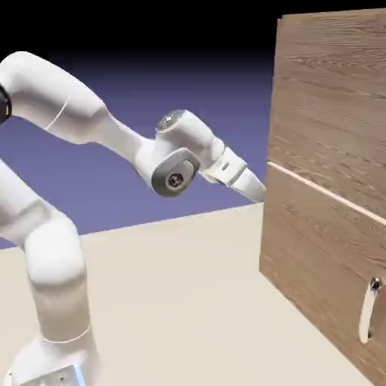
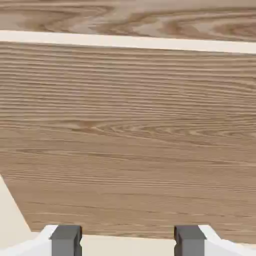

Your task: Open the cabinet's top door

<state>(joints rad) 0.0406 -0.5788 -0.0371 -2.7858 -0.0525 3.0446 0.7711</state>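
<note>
The cabinet (image 1: pixel 332 188) stands at the right of the exterior view, the top door (image 1: pixel 332 98) above a pale seam; rigid wood on a hinge, I judge, best pulled by its handle, which neither view shows. The gripper (image 2: pixel 127 240) hovers near the front, fingers (image 2: pixel 66 239) spread, holding nothing. Only the exterior view shows the lower handle (image 1: pixel 369 309); the hand view shows the parted tips.

The cabinet (image 1: pixel 324 151) is brown wood-grain with a pale seam; its handle (image 1: pixel 369 309) is silver. The arm (image 1: pixel 68 105) is white, the counter (image 1: pixel 173 301) cream, the fingertips (image 2: pixel 66 239) grey.
</note>
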